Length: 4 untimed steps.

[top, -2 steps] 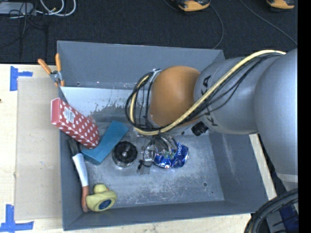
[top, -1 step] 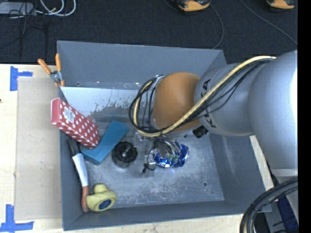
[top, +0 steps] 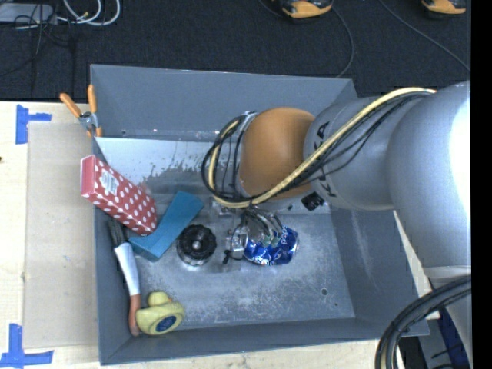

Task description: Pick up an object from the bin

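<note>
My gripper (top: pixel 247 237) hangs below the orange wrist cover in the middle of the bin, its metal fingers reaching down at the left end of a blue Pepsi can. Whether the can lies between the fingers cannot be made out. Just left of the gripper stands a black round knob-like thing (top: pixel 196 244). A blue foam block (top: pixel 167 224) lies tilted further left.
A red box with white dots (top: pixel 117 193) leans on the bin's left wall. A white and orange pen-like stick (top: pixel 127 275) lies along the left side, with a yellow tape-measure-like thing (top: pixel 161 314) at the front left corner. The arm covers the bin's right back.
</note>
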Each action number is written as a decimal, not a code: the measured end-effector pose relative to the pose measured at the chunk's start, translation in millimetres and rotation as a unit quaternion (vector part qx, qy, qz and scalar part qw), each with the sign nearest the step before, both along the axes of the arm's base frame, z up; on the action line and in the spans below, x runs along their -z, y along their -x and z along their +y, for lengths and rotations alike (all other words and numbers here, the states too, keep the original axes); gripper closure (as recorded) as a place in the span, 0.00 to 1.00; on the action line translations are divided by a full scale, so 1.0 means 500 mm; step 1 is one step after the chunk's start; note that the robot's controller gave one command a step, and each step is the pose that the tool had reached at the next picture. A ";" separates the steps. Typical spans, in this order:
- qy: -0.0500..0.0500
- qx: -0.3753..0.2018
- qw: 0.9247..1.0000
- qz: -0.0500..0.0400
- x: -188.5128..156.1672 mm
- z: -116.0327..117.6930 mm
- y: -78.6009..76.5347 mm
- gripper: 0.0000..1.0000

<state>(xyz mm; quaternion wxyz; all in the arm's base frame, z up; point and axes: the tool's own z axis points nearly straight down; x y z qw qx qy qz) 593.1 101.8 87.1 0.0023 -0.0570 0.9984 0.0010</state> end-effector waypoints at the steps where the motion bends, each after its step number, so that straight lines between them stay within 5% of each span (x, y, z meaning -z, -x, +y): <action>1: 0.001 -0.046 0.999 0.005 0.029 -0.042 -0.037 0.00; 2: 0.002 -0.046 0.999 0.005 0.036 -0.057 -0.045 0.00; 3: 0.001 -0.139 0.990 0.007 -0.016 -0.109 -0.011 0.00; 4: 0.001 -0.112 0.994 0.005 -0.011 -0.124 0.005 0.00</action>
